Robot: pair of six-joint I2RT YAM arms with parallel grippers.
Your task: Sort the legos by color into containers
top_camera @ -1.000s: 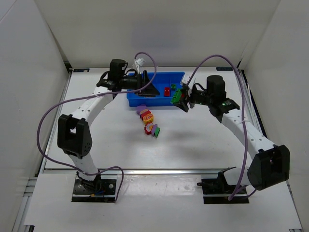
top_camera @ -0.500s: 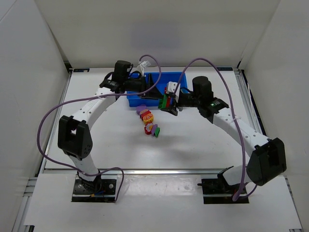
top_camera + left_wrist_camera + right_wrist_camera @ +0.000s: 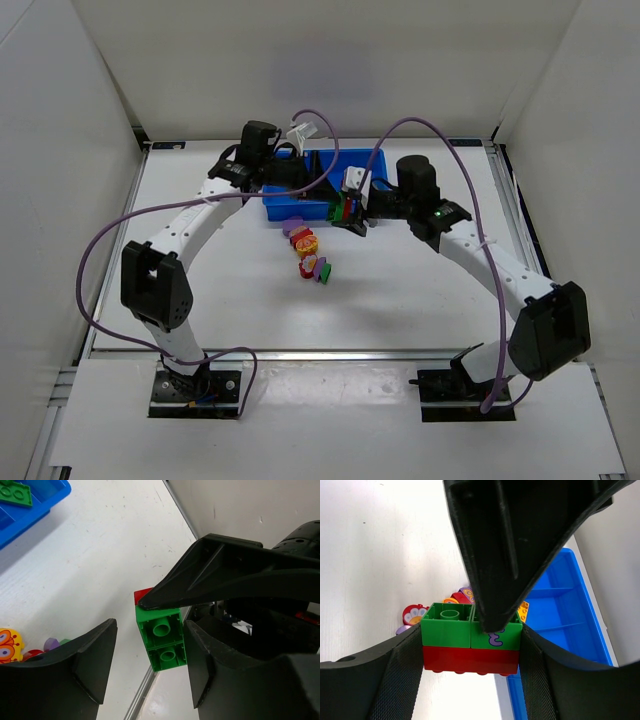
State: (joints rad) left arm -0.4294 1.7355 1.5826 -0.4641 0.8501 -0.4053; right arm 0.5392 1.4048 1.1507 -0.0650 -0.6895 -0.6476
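- The right pincer (image 3: 471, 649) is clamped on a small lifted stack of two green bricks (image 3: 447, 630) seated on a red brick (image 3: 470, 659). In the overhead view it sits mid-frame, at the near edge of the blue tray (image 3: 365, 160).
- The left pincer (image 3: 150, 630) stands partly open astride the green part. In its wrist view one finger (image 3: 200, 665) is against the brick, and the other (image 3: 90, 665) stands off with a gap.
- The step appears to be pulling green off red so each colour can go in its own compartment.
- Centre the left fingers on green only, clear of the red layer, and close firmly before any pull.
- The right fingers seem to press on green as well as red, which could lock the halves together. A slight peel or tilt will probably free them better than a straight tug.
- The loose legos (image 3: 308, 255) lie on the table (image 3: 420, 300) just below the stack in the overhead frame, so a slipped brick would likely land among them.
- A green plate (image 3: 15, 492) lies in the tray at the upper left of the left wrist view, marking where green should go.
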